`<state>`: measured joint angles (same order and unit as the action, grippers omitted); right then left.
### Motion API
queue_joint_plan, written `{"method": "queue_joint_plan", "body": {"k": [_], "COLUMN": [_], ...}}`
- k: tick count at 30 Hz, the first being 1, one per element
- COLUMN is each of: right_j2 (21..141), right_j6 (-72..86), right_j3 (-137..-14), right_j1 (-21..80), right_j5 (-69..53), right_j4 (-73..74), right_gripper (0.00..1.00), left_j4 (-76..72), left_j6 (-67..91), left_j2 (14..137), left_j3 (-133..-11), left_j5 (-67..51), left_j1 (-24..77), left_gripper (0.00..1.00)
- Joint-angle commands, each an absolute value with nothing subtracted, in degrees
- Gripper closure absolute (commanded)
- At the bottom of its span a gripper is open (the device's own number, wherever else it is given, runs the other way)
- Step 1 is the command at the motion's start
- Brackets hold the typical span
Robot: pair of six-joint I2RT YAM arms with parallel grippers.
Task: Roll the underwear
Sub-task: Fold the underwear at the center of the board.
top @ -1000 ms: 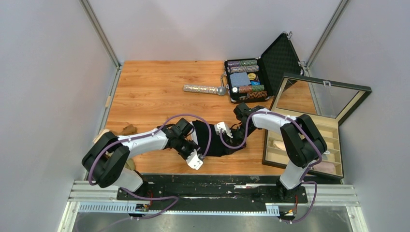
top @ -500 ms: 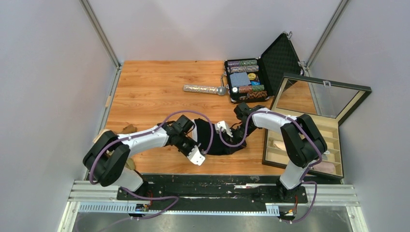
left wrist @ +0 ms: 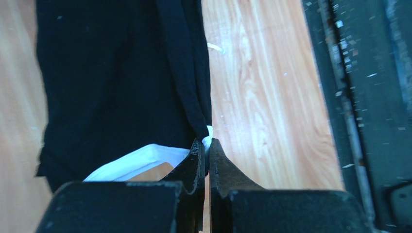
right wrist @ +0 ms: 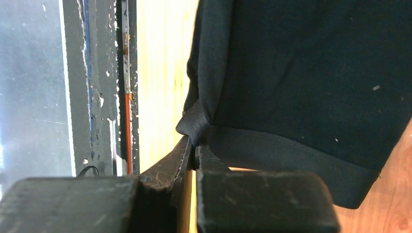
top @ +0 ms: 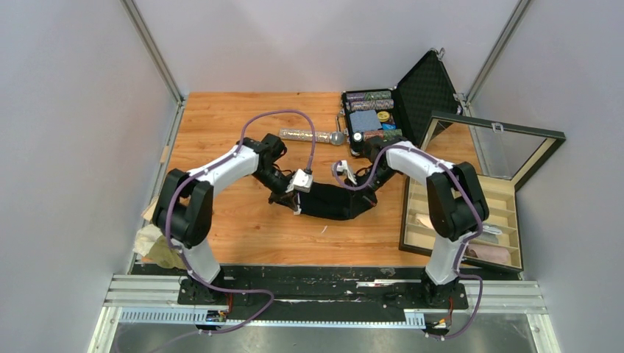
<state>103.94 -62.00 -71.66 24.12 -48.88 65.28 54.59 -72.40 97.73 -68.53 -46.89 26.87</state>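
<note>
A black underwear [top: 332, 201] with a white waistband hangs stretched between my two grippers above the middle of the wooden table [top: 221, 132]. My left gripper [top: 297, 198] is shut on its left corner; in the left wrist view the jaws [left wrist: 208, 145] pinch the white waistband edge, with the black cloth [left wrist: 111, 82] hanging beyond. My right gripper [top: 353, 182] is shut on the right corner; in the right wrist view the jaws [right wrist: 193, 148] pinch a black hem fold and the cloth [right wrist: 311, 73] hangs beyond. More cream-beige and olive garments [top: 158, 243] lie at the table's left edge.
A glittery silver microphone [top: 310, 136] lies at the back middle. An open black case [top: 377, 121] of chips stands at the back right. An open wooden compartment box [top: 460, 220] with a glass lid sits at the right, holding rolled pale cloth [top: 489, 254].
Both grippers have lifted the black underwear and carried it toward the back of the table. The left arm moved a little toward the back; the garment now hangs stretched out between them.
</note>
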Motion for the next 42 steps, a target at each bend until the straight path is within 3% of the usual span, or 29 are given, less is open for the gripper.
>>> {"method": "queue_joint_plan", "body": {"k": [1, 14, 20, 32, 37, 42], "right_j2": [109.5, 106.2, 116.0, 131.5, 132.4, 132.2], "right_j6": [-62.7, -59.1, -59.8, -52.0, -50.8, -50.4], "right_j3": [-77.9, -69.6, -81.1, -101.7, -107.1, -110.2], "right_j1": [21.8, 23.9, 20.7, 16.4, 17.5, 19.3], "right_j5": [-53.4, -60.1, -59.2, -59.3, -57.7, -56.9], "right_j4": [76.0, 76.1, 82.7, 88.1, 88.0, 88.1], "right_gripper": [1.0, 0.99, 0.99, 0.99, 0.99, 0.99], "left_j4": [70.5, 76.3, 81.9, 95.1, 95.3, 90.7], "left_j6": [-72.2, -69.7, -71.8, -71.1, -70.8, -66.8], "left_j2": [103.0, 102.0, 107.8, 130.7, 131.1, 125.9], "left_j3": [-74.9, -69.8, -78.6, -108.5, -109.0, -102.1], "left_j5": [-54.2, -59.5, -57.8, -55.3, -54.4, -56.0], "left_j1": [25.2, 24.7, 22.4, 15.9, 15.6, 15.4], "left_gripper": [1.0, 1.0, 1.0, 1.0, 1.0, 1.0]}}
